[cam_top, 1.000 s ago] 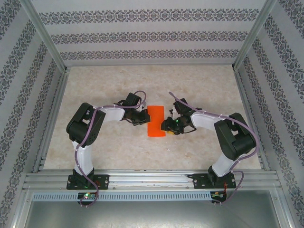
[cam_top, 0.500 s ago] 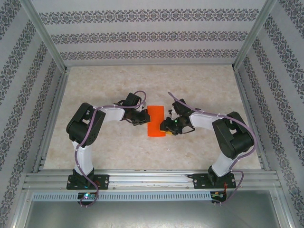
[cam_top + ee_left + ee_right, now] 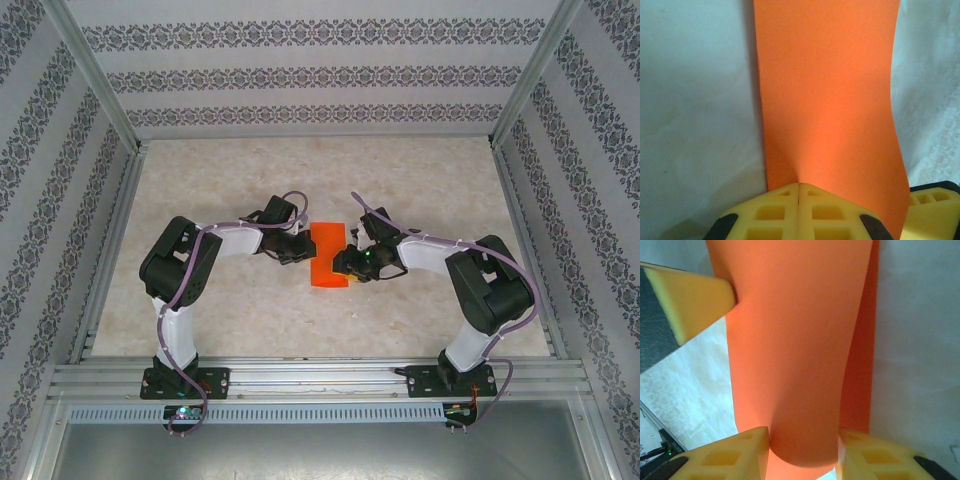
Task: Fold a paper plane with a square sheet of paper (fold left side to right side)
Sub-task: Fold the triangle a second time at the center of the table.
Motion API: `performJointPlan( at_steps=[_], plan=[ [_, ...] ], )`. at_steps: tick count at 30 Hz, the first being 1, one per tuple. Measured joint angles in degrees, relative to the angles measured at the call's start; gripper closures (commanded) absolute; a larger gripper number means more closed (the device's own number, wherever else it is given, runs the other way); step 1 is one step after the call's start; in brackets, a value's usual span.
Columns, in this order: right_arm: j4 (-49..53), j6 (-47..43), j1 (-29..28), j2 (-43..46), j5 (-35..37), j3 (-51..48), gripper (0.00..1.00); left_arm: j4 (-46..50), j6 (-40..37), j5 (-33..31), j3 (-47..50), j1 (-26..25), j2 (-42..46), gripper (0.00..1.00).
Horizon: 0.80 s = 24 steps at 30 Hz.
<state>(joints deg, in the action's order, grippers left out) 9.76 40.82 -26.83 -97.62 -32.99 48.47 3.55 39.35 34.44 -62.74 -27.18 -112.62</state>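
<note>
The square sheet of paper [image 3: 326,255] lies in the middle of the table [image 3: 250,180], right between the two arms. It is bent over on itself, so from above it looks like a narrow orange strip. Its long side runs from the near edge of the table toward the far wall.

The left gripper [image 3: 298,250] is at the strip's left side. Up close, its yellow fingers [image 3: 770,210] are pressed tight together and pinch the edge of the paper, which puckers a little at that spot.

The right gripper [image 3: 345,266] is at the strip's right side, by the near corner. Its jaws stand partly apart with a puffy curl of paper between them, and both fingers [image 3: 735,455] touch it, so I think it holds the top layer loosely. Under that layer a darker bottom layer peeks out along the right.

So both grippers are on the paper already, one on each long side. I think the fold is not flat yet. The next move has to go sideways, across the strip toward the right, to lay the puffy top layer down on the bottom one so the edges meet.
</note>
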Motion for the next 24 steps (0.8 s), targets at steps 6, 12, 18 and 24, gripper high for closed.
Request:
performJointPlan(
  at_steps=[6, 12, 18, 24],
  plan=[
    [-1.9, -0.46, 1.07, -0.09, -0.98, 0.0, 0.59, -0.13, 0.0, 0.0, 0.11, -0.04, 0.07, 0.96],
    [-3.02, -1.2, 2.49, -1.55, -2.03, 0.22, 0.58, -0.2, 0.0, -0.15, 0.17, -0.09, 0.11, 0.96],
    [-3.17, -2.71, 3.39, -2.69, -2.73, 1.66, 0.59, -0.24, 0.0, -0.17, 0.22, -0.11, 0.15, 0.96],
    [-3.89, -3.65, 4.55, -4.28, -3.54, 3.34, 0.61, -0.26, 0.0, -0.17, 0.28, -0.11, 0.17, 0.95]
  ],
)
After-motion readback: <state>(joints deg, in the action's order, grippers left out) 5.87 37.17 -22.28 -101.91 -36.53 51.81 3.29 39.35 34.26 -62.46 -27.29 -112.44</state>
